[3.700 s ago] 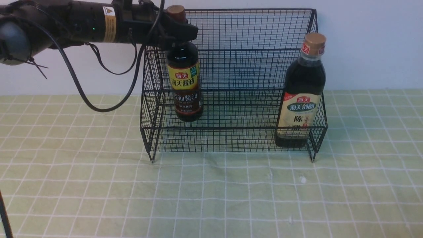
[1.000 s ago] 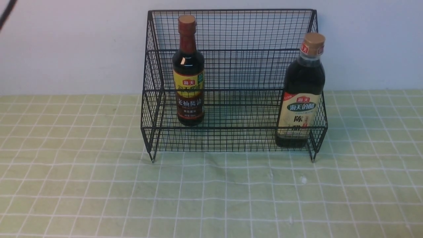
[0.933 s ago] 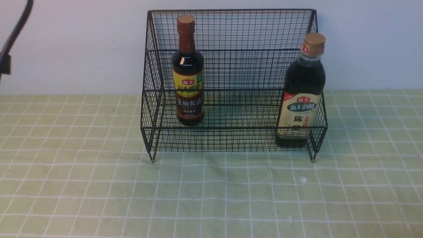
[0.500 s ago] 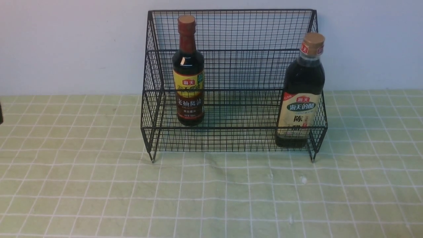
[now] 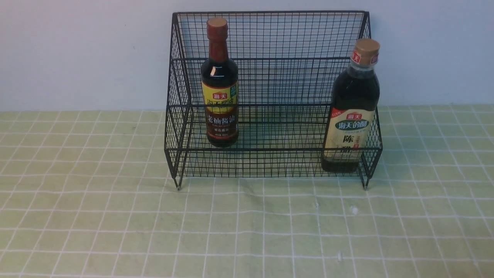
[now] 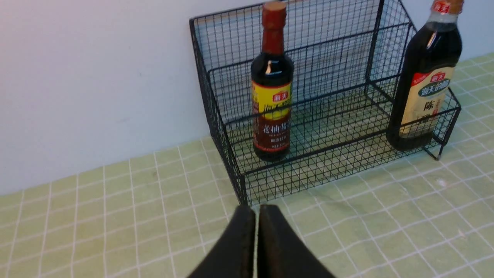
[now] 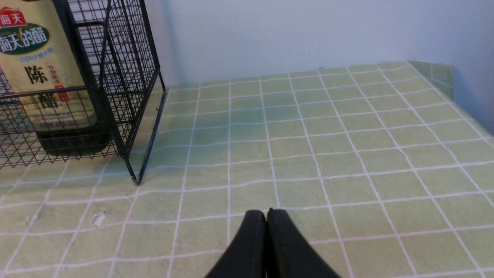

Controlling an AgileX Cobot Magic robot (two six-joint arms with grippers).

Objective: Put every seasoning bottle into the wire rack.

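Black wire rack (image 5: 270,92) is sitting on a green checked cloth (image 5: 115,224) against a pale wall; the slim bottle (image 5: 219,83) is standing upright on its left, the broader bottle (image 5: 353,108) upright in the lower tier's right corner. Both seem placed, so little looks at risk; a stray arm sweep could be knocking the tall, narrow slim bottle over. The front view is showing neither arm; only the wrist views are revealing the left gripper (image 6: 256,216) and right gripper (image 7: 266,220), each pressed together, empty, hanging over bare cloth.
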